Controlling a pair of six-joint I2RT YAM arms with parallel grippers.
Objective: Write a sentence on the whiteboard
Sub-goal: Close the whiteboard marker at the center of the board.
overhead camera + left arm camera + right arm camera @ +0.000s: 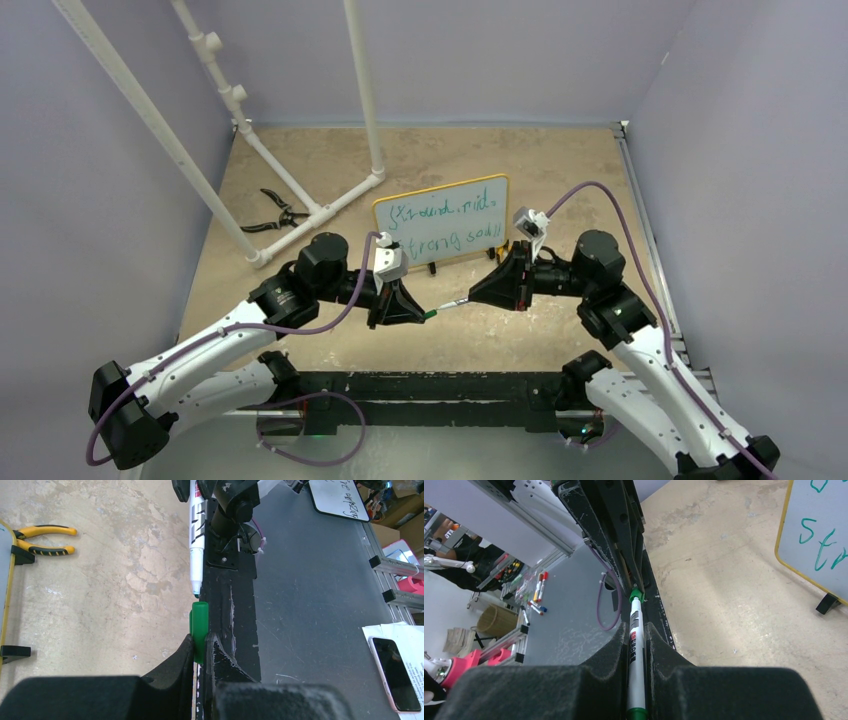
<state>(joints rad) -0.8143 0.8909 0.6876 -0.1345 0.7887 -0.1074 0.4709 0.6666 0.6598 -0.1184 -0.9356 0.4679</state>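
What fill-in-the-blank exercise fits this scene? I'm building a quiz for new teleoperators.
1. The left gripper is shut on a green ____.
2. The right gripper is shut on a white ____.
3. The sentence on the whiteboard fills ____ lines.

Missing words: cap; marker; two.
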